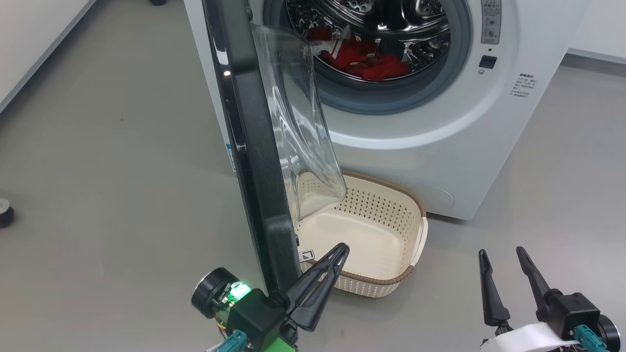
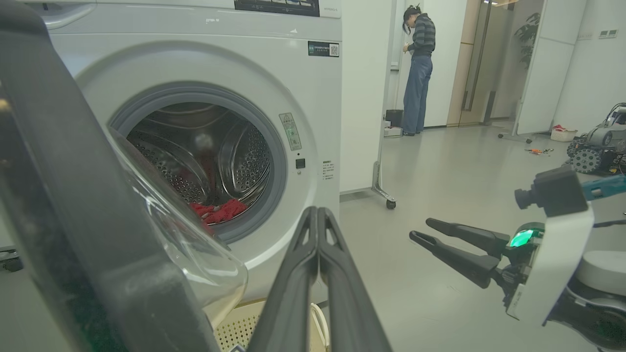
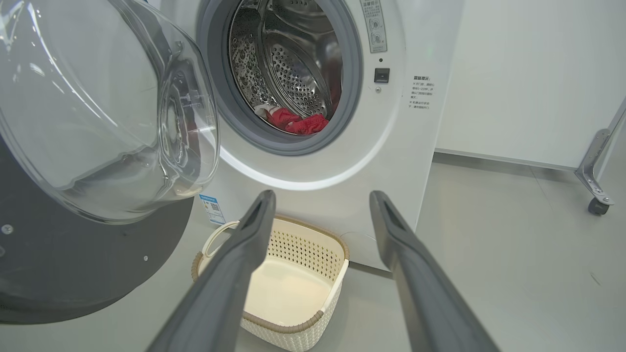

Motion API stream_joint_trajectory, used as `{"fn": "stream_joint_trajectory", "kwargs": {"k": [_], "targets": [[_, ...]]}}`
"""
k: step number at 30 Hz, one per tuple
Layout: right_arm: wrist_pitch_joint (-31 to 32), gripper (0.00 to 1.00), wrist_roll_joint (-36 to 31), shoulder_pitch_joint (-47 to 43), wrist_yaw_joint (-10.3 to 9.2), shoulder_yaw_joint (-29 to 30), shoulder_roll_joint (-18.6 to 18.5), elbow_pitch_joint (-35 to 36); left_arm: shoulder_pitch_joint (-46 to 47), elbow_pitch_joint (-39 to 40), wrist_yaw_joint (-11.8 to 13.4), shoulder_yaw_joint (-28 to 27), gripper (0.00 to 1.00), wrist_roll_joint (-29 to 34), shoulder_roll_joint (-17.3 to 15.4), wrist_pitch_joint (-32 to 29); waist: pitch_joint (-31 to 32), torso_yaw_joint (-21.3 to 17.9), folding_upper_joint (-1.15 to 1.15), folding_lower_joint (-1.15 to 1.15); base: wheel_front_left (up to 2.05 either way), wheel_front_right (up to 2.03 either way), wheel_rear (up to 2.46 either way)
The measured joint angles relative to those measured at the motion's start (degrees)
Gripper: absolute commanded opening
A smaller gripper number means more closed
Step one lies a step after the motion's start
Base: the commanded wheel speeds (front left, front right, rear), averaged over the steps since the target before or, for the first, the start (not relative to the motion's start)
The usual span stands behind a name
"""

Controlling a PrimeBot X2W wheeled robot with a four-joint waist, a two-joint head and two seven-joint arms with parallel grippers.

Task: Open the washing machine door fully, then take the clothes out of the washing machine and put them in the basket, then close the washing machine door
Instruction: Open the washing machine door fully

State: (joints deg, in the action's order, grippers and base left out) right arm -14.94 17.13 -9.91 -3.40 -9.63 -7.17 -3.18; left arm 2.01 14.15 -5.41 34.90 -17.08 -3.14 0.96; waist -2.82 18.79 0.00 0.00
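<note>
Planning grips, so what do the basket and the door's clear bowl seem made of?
Basket: probably moulded plastic, cream and matte, given its even punched holes; brown woven-look rim. Door bowl: see-through and glossy, with reflections; glass or clear plastic, cannot tell which.

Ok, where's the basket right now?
The basket sits on the floor at the foot of the washing machine, below its port, just right of the open door in the head view.
</note>
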Motion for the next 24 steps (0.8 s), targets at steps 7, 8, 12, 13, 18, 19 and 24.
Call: {"fn": "stream_joint_trajectory", "kwargs": {"k": [7, 8, 12, 13, 18, 19, 24], "targets": [[0.00, 1.00, -0.15, 0.02, 0.35, 0.29, 0.35, -0.05, -0.76, -3.04, 2.23, -3.33, 0.00, 0.25, -0.54, -2.49, -0.23, -0.27, 0.00, 0.00, 0.00, 0.00, 0.00], [0.00, 1.00, -0.16, 0.02, 0.35, 0.31, 0.36, -0.05, -0.76, -3.21, 2.70, -3.78, 0.00, 0.44, -0.53, -2.49, -0.26, -0.33, 0.00, 0.00, 0.00, 0.00, 0.00], [0.00, 1.00, -0.27, 0.02, 0.38, 0.46, 0.44, -0.05, -0.76, -3.46, 3.78, -5.17, 0.00, 0.46, -0.51, -3.02, -0.41, -0.52, 0.00, 0.00, 0.00, 0.00, 0.00], [0.00, 1.00, -0.27, 0.02, 0.38, 0.46, 0.44, -0.05, -0.76, -3.46, 3.78, -5.17, 0.00, 0.46, -0.51, -3.02, -0.41, -0.52, 0.00, 0.00, 0.00, 0.00, 0.00], [0.00, 1.00, -0.57, 0.02, 0.42, 0.89, 0.46, -0.10, -0.73, -3.81, 4.13, -6.04, 0.00, 0.46, -0.49, -3.43, -0.55, -0.65, 0.00, 0.00, 0.00, 0.00, 0.00], [0.00, 1.00, -0.57, 0.02, 0.51, 0.94, 0.48, -0.13, -0.71, -3.83, 4.22, -6.11, 0.00, 0.46, -0.49, -3.47, -0.56, -0.66, 0.00, 0.00, 0.00, 0.00, 0.00], [0.00, 1.00, -0.58, 0.02, 0.81, 1.18, 0.77, -0.30, -0.64, -3.89, 4.70, -6.21, 0.00, 0.46, -0.43, -3.91, -0.54, -0.65, 0.00, 0.00, 0.00, 0.00, 0.00]]}}
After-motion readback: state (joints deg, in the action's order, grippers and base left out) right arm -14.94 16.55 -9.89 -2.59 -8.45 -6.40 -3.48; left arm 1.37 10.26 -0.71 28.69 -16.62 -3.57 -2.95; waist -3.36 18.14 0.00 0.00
